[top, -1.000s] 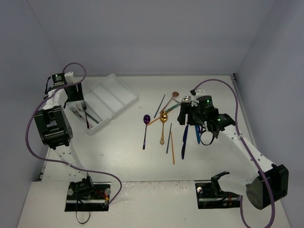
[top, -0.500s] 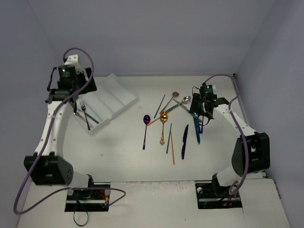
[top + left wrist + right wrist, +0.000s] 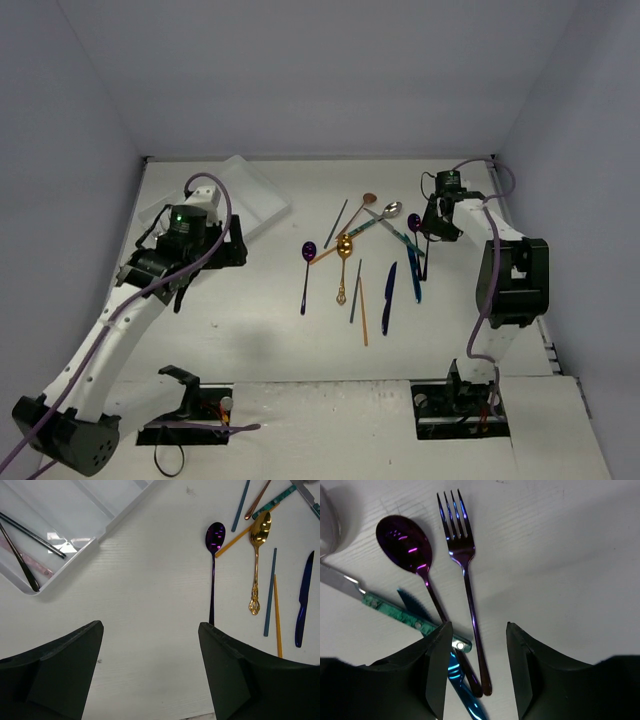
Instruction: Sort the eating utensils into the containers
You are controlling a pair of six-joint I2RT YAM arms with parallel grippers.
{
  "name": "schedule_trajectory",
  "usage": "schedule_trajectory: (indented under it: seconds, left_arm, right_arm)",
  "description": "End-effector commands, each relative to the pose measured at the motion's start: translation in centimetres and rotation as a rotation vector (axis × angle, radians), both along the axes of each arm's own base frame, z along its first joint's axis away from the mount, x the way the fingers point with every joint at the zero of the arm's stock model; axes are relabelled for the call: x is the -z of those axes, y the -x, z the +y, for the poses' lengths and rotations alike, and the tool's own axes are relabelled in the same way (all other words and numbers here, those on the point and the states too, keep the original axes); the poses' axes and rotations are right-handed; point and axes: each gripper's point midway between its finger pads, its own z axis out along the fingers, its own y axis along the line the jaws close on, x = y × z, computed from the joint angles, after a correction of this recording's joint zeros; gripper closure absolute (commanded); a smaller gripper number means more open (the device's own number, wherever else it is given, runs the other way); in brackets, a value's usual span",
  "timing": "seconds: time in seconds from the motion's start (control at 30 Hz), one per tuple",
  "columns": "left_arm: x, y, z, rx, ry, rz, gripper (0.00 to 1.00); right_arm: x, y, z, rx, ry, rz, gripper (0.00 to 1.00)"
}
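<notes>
- Black right gripper (image 3: 479, 640): jaws partly apart, gripping nothing, straddling the purple fork (image 3: 456, 535) handle, tines toward 12 o'clock.
- Purple spoon (image 3: 404, 542) handle runs just beside, around 8 o'clock; a pinch could snag both.
- Left gripper (image 3: 150, 645) wide, empty; tray (image 3: 102, 532) at 10 o'clock.

Top external: we look from high behind arm bases (image 3: 185, 410), facing down and forward over whole table (image 3: 250, 330) to far wall (image 3: 320, 80); widest, most distant view.

Left wrist: we hang at middling height over left-centre of table, facing down. Tray (image 3: 100, 537) corner at left, long purple spoon (image 3: 213, 575) and gold spoon (image 3: 257, 555) at right. All three shared with top view.

Right wrist: we sit very near table at far right, facing down on purple fork (image 3: 467, 580) and short purple spoon (image 3: 412, 555). That spoon's bowl also shows in top view.
</notes>
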Motion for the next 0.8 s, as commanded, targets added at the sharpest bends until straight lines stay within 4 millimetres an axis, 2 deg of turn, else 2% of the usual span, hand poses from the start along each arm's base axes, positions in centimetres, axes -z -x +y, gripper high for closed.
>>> schedule_trajectory:
  seconds: [0.0,0.2,0.4,0.6,0.7,0.77]
  left_arm:
    - [-2.3,0.5,0.4,-0.034,0.039,-0.050,0.25]
    - [-3.5,0.4,0.2,-0.016,0.042,-0.075,0.25]
    - [-3.1,0.4,-0.6,0.029,0.049,-0.047,0.25]
    - [-3.1,0.2,-1.0,0.048,0.056,-0.040,0.25]
    - [-3.2,0.1,-1.3,0.057,0.059,-0.038,0.25]
    - [-3.3,0.0,-1.6,0.065,0.071,-0.034,0.25]
  right_arm:
    - [-0.3,-2.3,-0.4,-0.012,0.005,-0.024,0.59]
    - [1.4,-2.9,0.3,-0.055,-0.034,0.012,0.64]
    - [2.9,-2.6,0.3,-0.057,-0.034,0.048,0.68]
    - [4.3,-2.1,-0.7,-0.032,0.010,0.086,0.84]
    - [4.4,-2.2,-1.4,-0.025,0.033,0.089,0.96]
    - [3.8,-2.7,-1.9,-0.026,0.051,0.073,1.00]
